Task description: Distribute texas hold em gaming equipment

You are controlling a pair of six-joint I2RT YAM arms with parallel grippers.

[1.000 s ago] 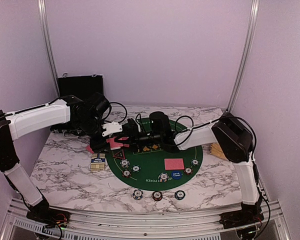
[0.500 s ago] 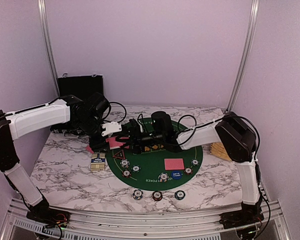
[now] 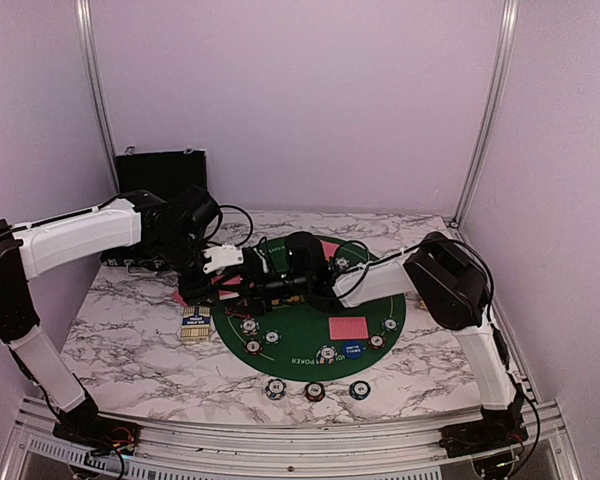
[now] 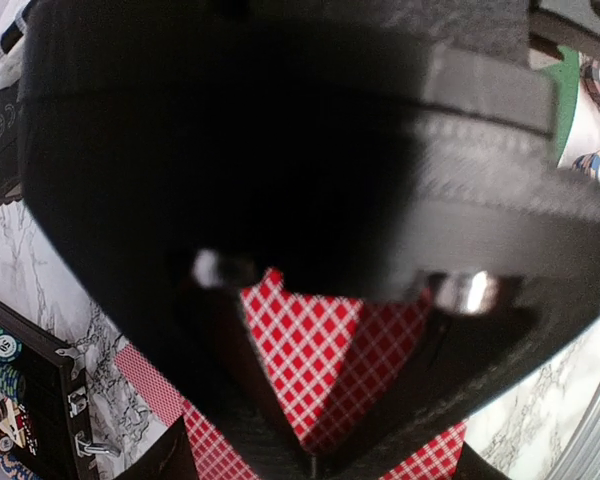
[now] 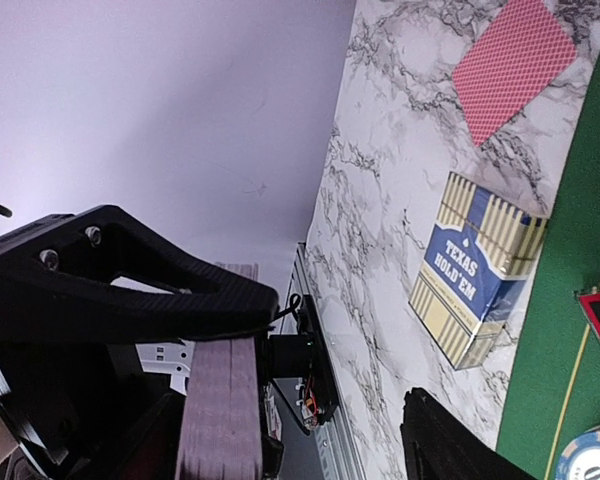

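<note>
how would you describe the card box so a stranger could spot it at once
Find the round green poker mat in the middle of the marble table. Just off its left edge, on bare marble, lies the card box. It is the only blue box with gold stripes, printed TEXAS HOLD'EM, unlike the round chips and flat red-backed cards nearby.

Red-backed cards (image 3: 347, 328) lie flat on green felt (image 3: 300, 345); three striped chips (image 3: 314, 390) sit just off it
</note>
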